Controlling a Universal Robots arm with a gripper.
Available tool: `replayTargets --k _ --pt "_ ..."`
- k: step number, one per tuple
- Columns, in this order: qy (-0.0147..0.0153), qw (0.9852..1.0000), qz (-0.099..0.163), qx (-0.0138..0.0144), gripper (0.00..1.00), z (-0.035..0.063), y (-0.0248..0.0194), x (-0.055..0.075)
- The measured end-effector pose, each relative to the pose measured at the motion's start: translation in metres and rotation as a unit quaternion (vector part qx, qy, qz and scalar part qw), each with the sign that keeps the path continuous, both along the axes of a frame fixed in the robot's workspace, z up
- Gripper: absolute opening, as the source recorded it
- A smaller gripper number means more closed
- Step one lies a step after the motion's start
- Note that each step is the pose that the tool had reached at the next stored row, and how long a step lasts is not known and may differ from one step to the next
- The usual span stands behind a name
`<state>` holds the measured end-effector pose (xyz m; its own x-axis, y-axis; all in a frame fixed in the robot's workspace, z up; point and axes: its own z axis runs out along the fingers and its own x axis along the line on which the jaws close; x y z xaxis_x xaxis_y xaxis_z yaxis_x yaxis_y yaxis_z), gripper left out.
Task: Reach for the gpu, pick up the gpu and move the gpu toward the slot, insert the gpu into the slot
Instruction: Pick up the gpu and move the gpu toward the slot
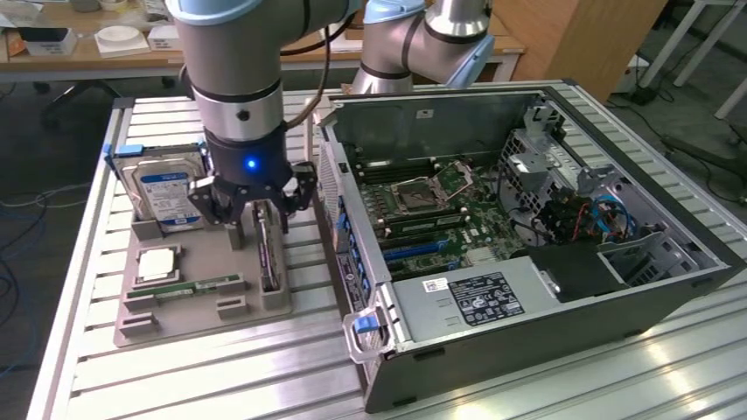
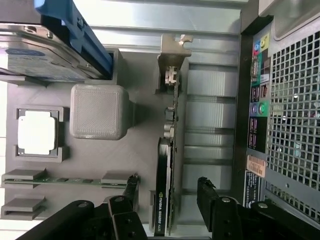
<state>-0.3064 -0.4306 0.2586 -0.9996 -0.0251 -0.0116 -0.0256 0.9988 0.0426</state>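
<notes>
Here, on the slatted aluminium counter (image 1: pixel 233 376), one grey plastic holder tray (image 1: pixel 192 322) sits at the exterior view's left. It carries four parts, one of each: a silver, blue-labelled hard drive (image 1: pixel 161 192) standing on edge, a square silver processor chip (image 1: pixel 157 262), a small green memory stick (image 1: pixel 198 286) standing on its long edge, and the gpu (image 2: pixel 165 170). The gpu is a thin black rectangular card with a tan metal end bracket, upright on its long edge in the tray's groove. A grey raised block (image 2: pixel 97 111) of the tray stands just beside the card. The arm's black gripper (image 1: pixel 262 217) hangs directly over the gpu, its two fingers (image 2: pixel 206 195) spread wide, one on each side of the card and apart from it. To the right, close beside the tray, lies one open black computer case (image 1: pixel 491 367) with a green motherboard (image 1: pixel 467 223) inside; the slot (image 1: pixel 411 251), a long narrow plastic strip on that board, is well apart from the gpu
</notes>
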Motion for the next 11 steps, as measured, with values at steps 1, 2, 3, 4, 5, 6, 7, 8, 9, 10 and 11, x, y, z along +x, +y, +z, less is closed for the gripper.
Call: replayTargets --k 1,2,3,4,5,6,7,8,9,10,11 --pt "0.0000 1.0000 0.000 0.0000 0.59 -0.0018 0.0000 0.000" --pt "0.0000 1.0000 0.000 0.0000 0.59 -0.0036 0.0000 0.000" --pt "0.0000 1.0000 0.000 0.0000 0.59 -0.0054 0.0000 0.000" --pt "0.0000 1.0000 0.000 0.0000 0.59 -0.0072 0.0000 0.000" --pt "0.0000 1.0000 0.000 0.0000 0.59 -0.0092 0.0000 0.000" --pt "0.0000 1.0000 0.000 0.0000 0.59 -0.0110 0.0000 0.000" --pt "0.0000 1.0000 0.000 0.0000 0.59 -0.0128 0.0000 0.000" --pt "0.0000 1.0000 0.000 0.0000 0.59 -0.0146 0.0000 0.000" --pt "0.0000 1.0000 0.000 0.0000 0.59 -0.0164 0.0000 0.000" --pt "0.0000 1.0000 0.000 0.0000 0.59 -0.0182 -0.0001 0.000" --pt "0.0000 1.0000 0.000 0.0000 0.59 -0.0200 0.0000 0.000"
